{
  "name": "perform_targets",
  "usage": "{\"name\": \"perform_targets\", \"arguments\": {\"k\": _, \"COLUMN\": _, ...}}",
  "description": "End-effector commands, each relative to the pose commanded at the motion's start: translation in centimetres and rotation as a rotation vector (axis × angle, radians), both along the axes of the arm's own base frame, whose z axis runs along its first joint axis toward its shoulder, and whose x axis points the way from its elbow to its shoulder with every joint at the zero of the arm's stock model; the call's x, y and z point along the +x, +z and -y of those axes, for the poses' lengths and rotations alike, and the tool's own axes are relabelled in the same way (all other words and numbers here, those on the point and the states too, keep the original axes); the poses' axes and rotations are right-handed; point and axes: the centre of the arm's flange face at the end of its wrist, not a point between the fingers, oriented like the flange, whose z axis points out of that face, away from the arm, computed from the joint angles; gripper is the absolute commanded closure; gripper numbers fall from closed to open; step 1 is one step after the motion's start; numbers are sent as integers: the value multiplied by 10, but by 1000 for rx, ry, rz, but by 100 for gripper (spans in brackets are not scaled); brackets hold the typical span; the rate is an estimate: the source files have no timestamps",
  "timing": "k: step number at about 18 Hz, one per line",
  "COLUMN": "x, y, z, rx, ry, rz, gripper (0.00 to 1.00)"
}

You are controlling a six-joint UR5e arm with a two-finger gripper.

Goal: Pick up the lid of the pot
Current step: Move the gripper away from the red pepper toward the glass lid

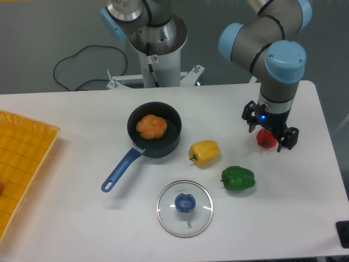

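Note:
The pot lid (170, 217), clear glass with a metal rim and a blue knob (185, 203), lies flat on the table near the front, knob up. My gripper (267, 136) is at the right, well above and to the right of the lid in the view. Its two fingers are spread apart, on either side of a red object (266, 138) seen between or behind them; the height over it is hard to tell. Nothing appears held.
A black pan (174, 144) holding an orange item (151, 126) stands left of centre, its blue handle pointing front-left. Yellow (204, 153) and green (238, 178) pepper-like objects lie between lid and gripper. A yellow crate (24, 164) borders the left; stands and cables are behind.

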Motion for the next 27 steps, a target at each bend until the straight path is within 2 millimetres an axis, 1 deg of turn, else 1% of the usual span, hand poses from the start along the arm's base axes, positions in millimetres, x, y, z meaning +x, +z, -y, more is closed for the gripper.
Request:
{"name": "perform_targets", "arguments": {"k": 3, "x": 1, "y": -1, "z": 0, "rx": -8, "ry": -1, "rz": -1, "gripper": 0}}
{"name": "perform_targets", "arguments": {"k": 6, "x": 10, "y": -2, "z": -2, "rx": -13, "ry": -3, "rz": 6, "gripper": 0}}
{"name": "perform_targets", "arguments": {"k": 7, "x": 12, "y": -5, "z": -1, "rx": -17, "ry": -5, "rz": 15, "gripper": 0}}
{"name": "perform_targets", "arguments": {"k": 8, "x": 18, "y": -15, "z": 0, "rx": -25, "ry": -3, "rz": 36, "gripper": 0}}
{"name": "perform_targets", "arguments": {"k": 10, "x": 34, "y": -27, "z": 10, "rx": -27, "ry": 13, "rz": 60, "gripper": 0}}
{"name": "perform_targets", "arguments": {"k": 11, "x": 41, "y": -29, "z": 14, "rx": -29, "ry": 23, "rz": 66, "gripper": 0}}
{"name": "perform_targets", "arguments": {"k": 12, "x": 45, "y": -27, "z": 16, "rx": -32, "ry": 34, "rz": 63, "gripper": 0}}
{"name": "perform_targets", "arguments": {"k": 14, "x": 49, "y": -23, "z": 18, "rx": -29, "ry": 73, "rz": 59, "gripper": 0}}
{"name": "perform_targets", "arguments": {"k": 15, "x": 49, "y": -22, "z": 18, "rx": -28, "ry": 123, "rz": 63, "gripper": 0}}
{"name": "perform_targets", "arguments": {"k": 17, "x": 52, "y": -30, "z": 19, "rx": -24, "ry": 233, "rz": 79, "gripper": 0}}
{"name": "perform_targets", "arguments": {"k": 19, "x": 60, "y": -36, "z": 14, "rx": -23, "ry": 247, "rz": 91, "gripper": 0}}
{"name": "perform_targets", "arguments": {"k": 21, "x": 70, "y": -38, "z": -3, "rx": -29, "ry": 211, "rz": 89, "gripper": 0}}
{"name": "perform_targets", "arguments": {"k": 23, "x": 75, "y": -38, "z": -13, "rx": -27, "ry": 210, "rz": 90, "gripper": 0}}
{"name": "perform_targets", "arguments": {"k": 25, "x": 79, "y": -33, "z": -25, "rx": -17, "ry": 221, "rz": 83, "gripper": 0}}
{"name": "perform_targets", "arguments": {"k": 27, "x": 79, "y": -34, "z": -46, "rx": -11, "ry": 239, "rz": 81, "gripper": 0}}
